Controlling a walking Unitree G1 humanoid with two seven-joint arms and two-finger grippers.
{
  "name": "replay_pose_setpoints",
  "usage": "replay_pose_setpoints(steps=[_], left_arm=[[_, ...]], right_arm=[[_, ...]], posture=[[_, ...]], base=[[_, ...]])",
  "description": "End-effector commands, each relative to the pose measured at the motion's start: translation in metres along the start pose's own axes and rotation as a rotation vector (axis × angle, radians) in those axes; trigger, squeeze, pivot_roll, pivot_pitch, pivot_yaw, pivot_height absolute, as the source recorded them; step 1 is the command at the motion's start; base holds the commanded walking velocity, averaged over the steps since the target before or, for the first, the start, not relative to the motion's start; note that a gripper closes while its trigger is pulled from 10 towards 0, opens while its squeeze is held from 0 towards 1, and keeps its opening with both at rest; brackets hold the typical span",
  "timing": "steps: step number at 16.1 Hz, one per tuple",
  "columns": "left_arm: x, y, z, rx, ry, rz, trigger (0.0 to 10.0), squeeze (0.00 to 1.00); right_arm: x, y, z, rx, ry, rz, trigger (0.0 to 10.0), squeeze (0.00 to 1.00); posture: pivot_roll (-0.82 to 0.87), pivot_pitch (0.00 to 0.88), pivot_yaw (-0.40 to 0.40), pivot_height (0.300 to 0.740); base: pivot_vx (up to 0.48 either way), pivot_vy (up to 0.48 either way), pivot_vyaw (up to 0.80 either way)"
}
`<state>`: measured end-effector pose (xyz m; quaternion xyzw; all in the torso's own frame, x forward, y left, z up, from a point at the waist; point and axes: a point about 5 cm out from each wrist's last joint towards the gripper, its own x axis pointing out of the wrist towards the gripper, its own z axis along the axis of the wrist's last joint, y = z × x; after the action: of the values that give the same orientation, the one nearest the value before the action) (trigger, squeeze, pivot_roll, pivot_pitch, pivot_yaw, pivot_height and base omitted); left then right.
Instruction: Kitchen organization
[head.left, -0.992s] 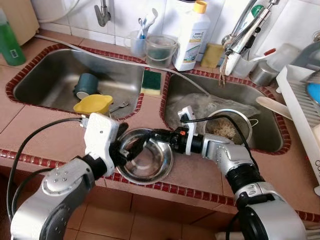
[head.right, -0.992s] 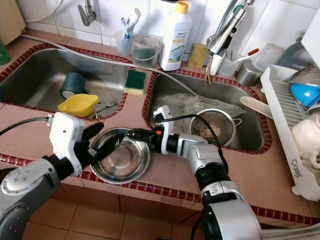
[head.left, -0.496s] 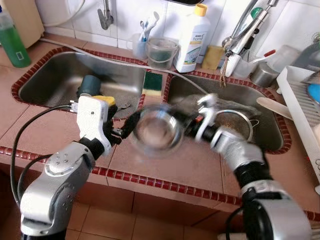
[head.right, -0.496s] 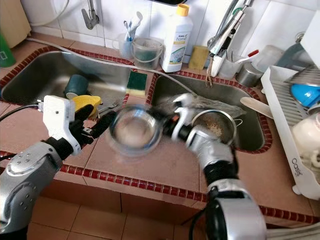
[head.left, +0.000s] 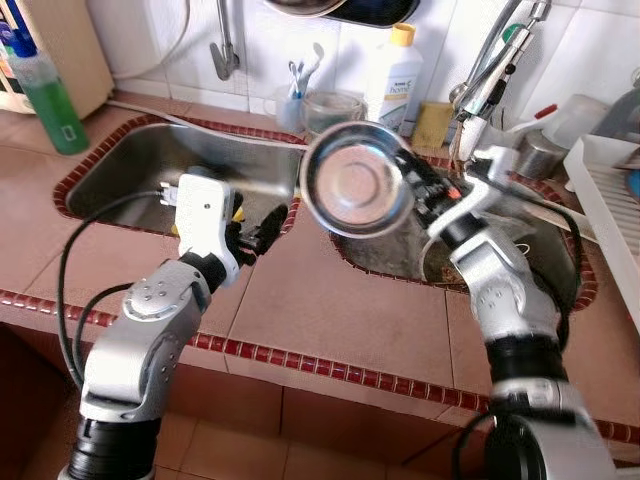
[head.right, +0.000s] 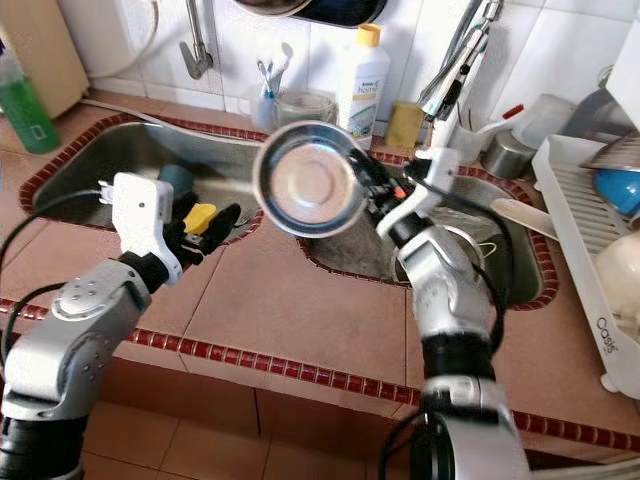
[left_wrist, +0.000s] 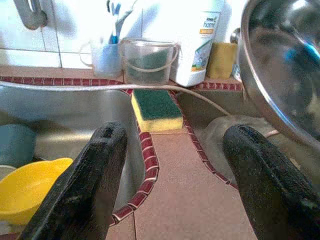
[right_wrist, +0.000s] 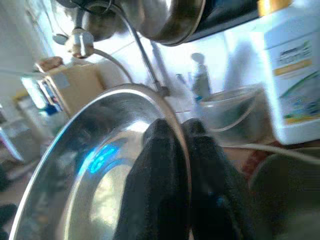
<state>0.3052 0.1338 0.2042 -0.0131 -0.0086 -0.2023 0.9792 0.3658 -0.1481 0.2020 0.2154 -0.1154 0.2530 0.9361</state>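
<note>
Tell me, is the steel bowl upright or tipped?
Tipped. The bowl stands on edge in the air, facing the camera, its rim pinched by the right gripper.

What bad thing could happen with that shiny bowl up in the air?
The right gripper pinches the steel bowl only by its rim, so it might slip and drop into the right sink below. Held tilted beside the faucet and detergent bottle, it could also bump them.

Shiny metal bowl (head.left: 355, 186), matt tiled counter (head.left: 330, 310)
</note>
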Motion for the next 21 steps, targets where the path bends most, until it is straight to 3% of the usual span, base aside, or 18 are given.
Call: replay_pose_setpoints(steps=[1, 4, 7, 11, 15, 17, 21], left_arm=[[0.006, -0.002, 0.010, 0.017, -0.051, -0.008, 10.0, 0.00], [0.010, -0.005, 0.010, 0.059, -0.073, -0.028, 10.0, 0.00], [0.012, -0.007, -0.005, 0.100, -0.039, -0.086, 10.0, 0.00], [0.014, -0.005, -0.022, 0.041, -0.012, -0.064, 10.0, 0.00], [0.013, 0.003, -0.024, 0.037, -0.103, 0.015, 10.0, 0.00], [0.014, -0.006, -0.031, 0.096, -0.145, 0.007, 10.0, 0.00], [0.014, -0.003, -0.038, -0.019, -0.162, 0.037, 10.0, 0.00]], right_arm=[[-0.005, 0.000, 0.002, -0.075, -0.022, -0.071, 10.0, 0.00], [-0.012, 0.003, 0.000, -0.227, -0.043, -0.150, 10.0, 0.00], [-0.026, 0.010, 0.005, -0.387, -0.121, -0.188, 10.0, 0.00], [-0.029, 0.022, 0.003, -0.485, -0.175, -0.227, 10.0, 0.00], [-0.043, 0.033, -0.010, -0.541, -0.177, -0.234, 10.0, 0.00], [-0.048, 0.035, -0.017, -0.546, -0.168, -0.249, 10.0, 0.00], [-0.051, 0.033, -0.015, -0.583, -0.166, -0.263, 10.0, 0.00]], posture=[[-0.11, 0.014, -0.003, 0.740], [-0.11, 0.010, 0.009, 0.740], [-0.11, 0.010, 0.017, 0.740], [-0.11, 0.011, 0.016, 0.740], [-0.11, 0.009, 0.011, 0.740], [-0.11, 0.006, 0.012, 0.740], [-0.12, 0.001, 0.014, 0.740]], base=[[0.000, 0.000, 0.00], [0.000, 0.000, 0.00], [0.000, 0.000, 0.00], [0.000, 0.000, 0.00], [0.000, 0.000, 0.00], [0.000, 0.000, 0.00], [0.000, -0.092, 0.00]])
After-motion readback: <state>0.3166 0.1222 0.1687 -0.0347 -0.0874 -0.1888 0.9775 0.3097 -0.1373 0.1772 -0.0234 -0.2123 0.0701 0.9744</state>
